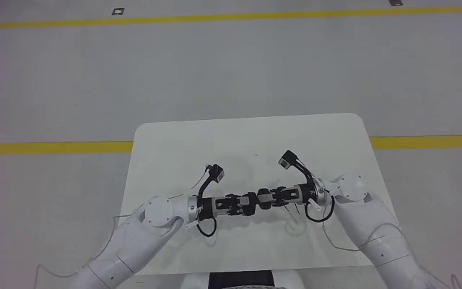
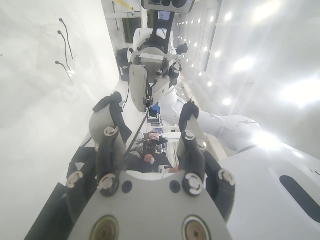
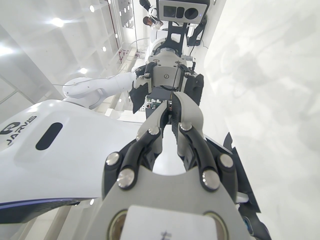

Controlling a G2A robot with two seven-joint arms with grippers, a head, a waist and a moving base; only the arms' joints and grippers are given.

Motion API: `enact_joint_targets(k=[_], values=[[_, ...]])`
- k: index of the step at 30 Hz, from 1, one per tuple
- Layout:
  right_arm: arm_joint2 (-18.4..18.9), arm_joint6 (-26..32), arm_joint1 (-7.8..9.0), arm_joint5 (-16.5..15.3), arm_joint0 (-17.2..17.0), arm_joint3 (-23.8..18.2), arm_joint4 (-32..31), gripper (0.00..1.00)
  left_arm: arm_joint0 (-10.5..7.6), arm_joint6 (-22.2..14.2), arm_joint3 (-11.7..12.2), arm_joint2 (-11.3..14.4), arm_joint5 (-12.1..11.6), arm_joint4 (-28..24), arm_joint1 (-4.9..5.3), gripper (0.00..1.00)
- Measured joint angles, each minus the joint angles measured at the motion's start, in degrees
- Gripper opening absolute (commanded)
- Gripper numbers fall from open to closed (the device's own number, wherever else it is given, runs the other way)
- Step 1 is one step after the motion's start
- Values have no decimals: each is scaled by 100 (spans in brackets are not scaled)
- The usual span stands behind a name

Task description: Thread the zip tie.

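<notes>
White table point(image 1: 155, 144), rounded corners; left edge well apart from where arms meet. Left gripper point(image 2: 148, 105) hangs above tabletop, fingers point(image 2: 112, 111) spread wide, gripping nothing. Thin black zip tie point(image 2: 136, 132) runs slantwise through gap between them, passing close by one finger. Right gripper point(image 3: 172, 101) nose to nose with left, pressed together on zip tie's far end. Meeting point about midway between left and right edges. Spare ties point(image 2: 65, 48) lie flat on table, off to side of grippers. Right edge well apart.
</notes>
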Motion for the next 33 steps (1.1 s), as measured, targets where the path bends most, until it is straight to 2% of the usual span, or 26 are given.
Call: enact_joint_targets(k=[4, 14, 24, 33], values=[[-19, 0, 2, 0, -5, 11, 17, 0, 27, 61, -18, -24, 0, 22, 0, 0], [-7, -4, 5, 0, -8, 39, 24, 0, 48, 51, 9, -21, 0, 31, -5, 0], [11, 0, 2, 0, -23, 39, 31, 0, 33, 48, 33, 1, 0, 22, -8, 5], [-14, 0, -1, 0, -14, 38, 31, 0, 27, 48, 43, 7, 0, 16, -8, 4]])
